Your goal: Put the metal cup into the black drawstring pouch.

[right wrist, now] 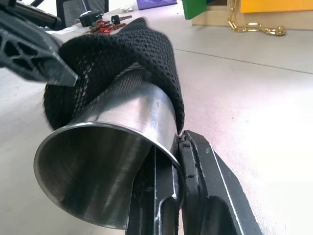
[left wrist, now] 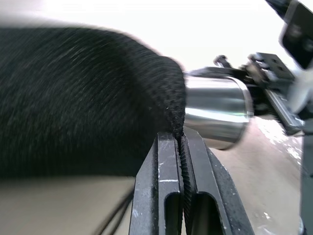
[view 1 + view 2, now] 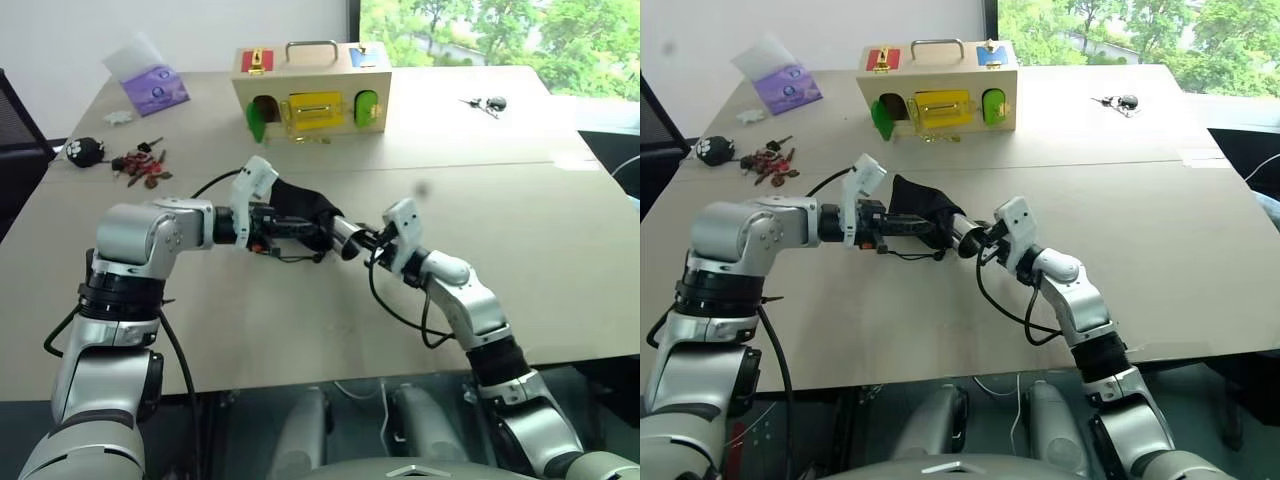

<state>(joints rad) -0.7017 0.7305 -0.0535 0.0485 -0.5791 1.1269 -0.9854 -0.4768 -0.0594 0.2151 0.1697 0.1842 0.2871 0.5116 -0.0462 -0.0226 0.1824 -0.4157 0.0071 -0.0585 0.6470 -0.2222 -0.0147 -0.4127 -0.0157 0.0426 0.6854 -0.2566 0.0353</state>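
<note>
Daylight came from the window (image 3: 500,35) at one o'clock, overexposed; the table (image 3: 560,250) was evenly lit with soft shadows. Left wrist close-ups were blurred.

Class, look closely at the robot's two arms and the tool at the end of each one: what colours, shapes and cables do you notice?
Both arms are built from rounded silver-grey shells with black joint bands. A white block sits at each wrist. Black cables loop loosely beside each arm. The left tool and right tool each have two flat black fingers with slotted cut-outs; the left tool's fingers carry a thin white line.
</note>
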